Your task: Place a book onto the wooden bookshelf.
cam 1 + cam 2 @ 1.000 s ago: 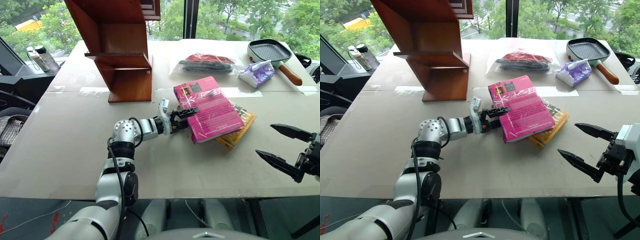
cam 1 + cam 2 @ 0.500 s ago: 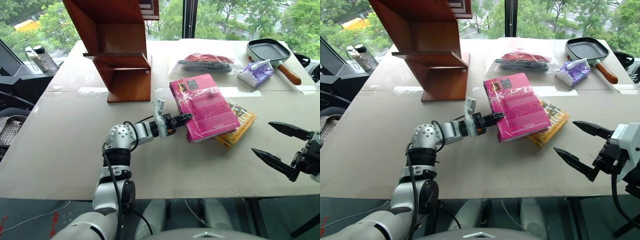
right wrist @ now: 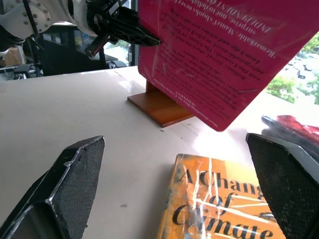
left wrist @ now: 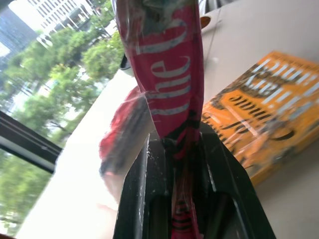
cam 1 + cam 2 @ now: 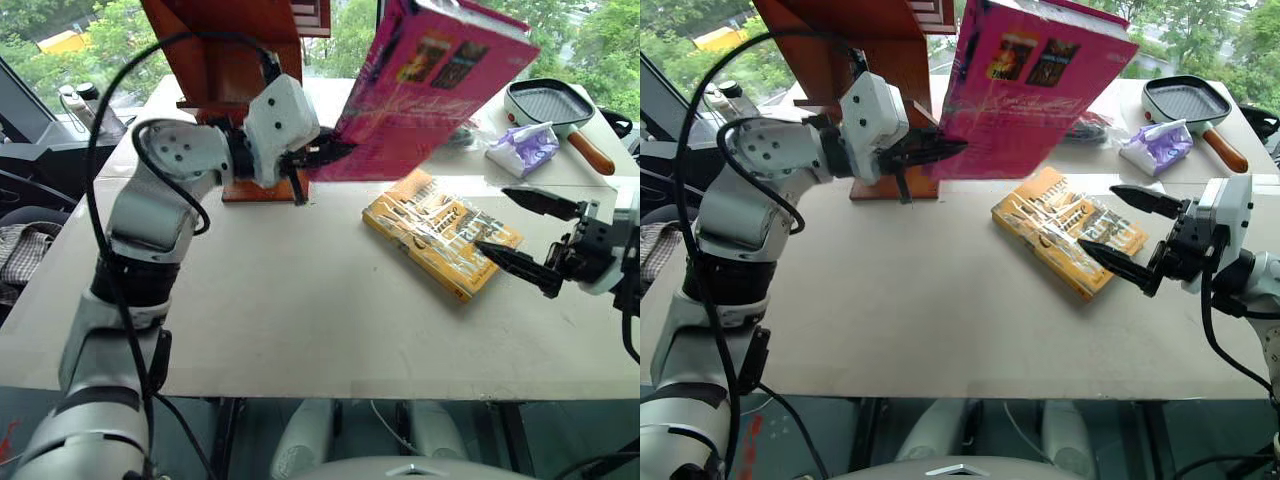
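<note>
The pink book (image 5: pixel 425 85) in plastic wrap hangs in the air, tilted upright above the table. My left gripper (image 5: pixel 318 155) is shut on its lower corner; in the left wrist view the book (image 4: pixel 169 84) sits clamped between both fingers (image 4: pixel 137 199). The wooden bookshelf (image 5: pixel 235 90) stands just behind and left of that gripper, with its base (image 3: pixel 159 107) under the book (image 3: pixel 229 55) in the right wrist view. My right gripper (image 5: pixel 512 232) is open, low over the table at the right, beside the yellow book (image 5: pixel 440 232).
The yellow book (image 5: pixel 1065 228) lies flat on the table (image 5: pixel 300 320), right of centre. A grill pan (image 5: pixel 550 105), a purple packet (image 5: pixel 522 145) and a red-and-black bag (image 4: pixel 124 134) lie at the back right. Bottles (image 5: pixel 75 100) stand at the far left.
My left gripper closed on the pink book and lifted it off the yellow book, turning it upright beside the shelf. My right gripper moved in toward the yellow book.
</note>
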### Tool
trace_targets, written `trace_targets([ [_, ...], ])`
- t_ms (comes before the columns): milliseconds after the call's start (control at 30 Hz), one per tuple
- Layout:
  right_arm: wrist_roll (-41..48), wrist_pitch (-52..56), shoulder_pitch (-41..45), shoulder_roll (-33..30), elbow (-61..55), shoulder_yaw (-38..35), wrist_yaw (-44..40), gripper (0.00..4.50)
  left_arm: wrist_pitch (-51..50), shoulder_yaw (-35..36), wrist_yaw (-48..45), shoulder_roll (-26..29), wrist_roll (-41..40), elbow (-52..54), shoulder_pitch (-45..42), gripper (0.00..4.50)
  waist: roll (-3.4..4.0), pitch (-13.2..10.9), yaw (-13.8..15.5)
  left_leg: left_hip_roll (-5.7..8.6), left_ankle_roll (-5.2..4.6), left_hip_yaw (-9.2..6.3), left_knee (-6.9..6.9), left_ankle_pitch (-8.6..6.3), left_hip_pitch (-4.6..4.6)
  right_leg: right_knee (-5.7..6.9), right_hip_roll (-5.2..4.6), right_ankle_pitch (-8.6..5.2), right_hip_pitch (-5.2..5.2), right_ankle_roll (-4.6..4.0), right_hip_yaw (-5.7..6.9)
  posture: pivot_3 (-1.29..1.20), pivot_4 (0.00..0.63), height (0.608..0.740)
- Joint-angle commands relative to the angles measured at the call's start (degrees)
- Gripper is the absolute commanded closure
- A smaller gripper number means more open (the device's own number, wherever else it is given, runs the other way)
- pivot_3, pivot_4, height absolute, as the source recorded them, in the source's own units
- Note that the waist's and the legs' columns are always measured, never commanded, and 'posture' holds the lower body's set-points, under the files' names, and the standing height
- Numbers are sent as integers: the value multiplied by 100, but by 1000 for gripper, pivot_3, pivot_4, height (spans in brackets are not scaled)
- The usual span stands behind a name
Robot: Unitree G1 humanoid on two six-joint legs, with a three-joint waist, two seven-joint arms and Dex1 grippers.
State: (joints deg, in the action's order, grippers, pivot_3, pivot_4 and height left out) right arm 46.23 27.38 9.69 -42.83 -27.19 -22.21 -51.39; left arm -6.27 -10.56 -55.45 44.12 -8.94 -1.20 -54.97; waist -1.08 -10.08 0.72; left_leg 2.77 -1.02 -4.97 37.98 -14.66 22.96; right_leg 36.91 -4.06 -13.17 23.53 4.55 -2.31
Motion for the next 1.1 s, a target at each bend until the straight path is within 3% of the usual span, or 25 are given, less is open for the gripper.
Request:
trace_targets([
  [33,224,-165,386,60,212,-57,-90,0,1462,2,-24,654,1181,-787,-1001,4490,-3,-3,-19,1,0,1,-5,0,5,-3,1,0,5,1,0,0,150,740],
  [167,410,-215,658,194,318,-113,-75,0,1669,-272,-444,1382,2134,-1862,-2051,4490,-3,-6,-66,7,-2,4,-29,-1,5,-13,0,-1,12,3,1,0,150,740],
  [267,467,-221,716,223,255,-119,-23,0,1571,-325,-651,1464,2342,-2378,-2477,4490,-3,-6,-127,15,-5,4,-45,-2,6,-13,0,-6,18,12,4,0,150,740],
  [600,665,-487,330,358,-145,-534,227,0,1296,-628,-1512,1985,3159,-3253,-2291,4490,-6,-9,-244,9,-25,-2,-41,-12,2,9,1,-10,21,17,6,0,150,740],
  [767,779,-523,216,346,-284,-616,327,0,1693,-893,-1231,1959,3655,-3972,-2381,4490,-6,-9,-342,9,-28,9,-37,-14,-15,31,1,-10,20,17,-10,0,150,740],
  [933,881,-595,146,396,-386,-684,446,0,2033,-1239,-1007,1592,3974,-4677,-2565,4490,-1,-6,-352,8,-29,21,-26,-14,-53,100,6,-13,16,17,-23,0,150,740],
  [1100,1061,-631,68,441,-527,-743,579,0,2261,-1363,-1143,1492,4093,-4800,-2523,4490,5,-2,-348,-5,-30,30,-17,-14,-109,106,12,-24,-36,35,-32,0,150,740],
])
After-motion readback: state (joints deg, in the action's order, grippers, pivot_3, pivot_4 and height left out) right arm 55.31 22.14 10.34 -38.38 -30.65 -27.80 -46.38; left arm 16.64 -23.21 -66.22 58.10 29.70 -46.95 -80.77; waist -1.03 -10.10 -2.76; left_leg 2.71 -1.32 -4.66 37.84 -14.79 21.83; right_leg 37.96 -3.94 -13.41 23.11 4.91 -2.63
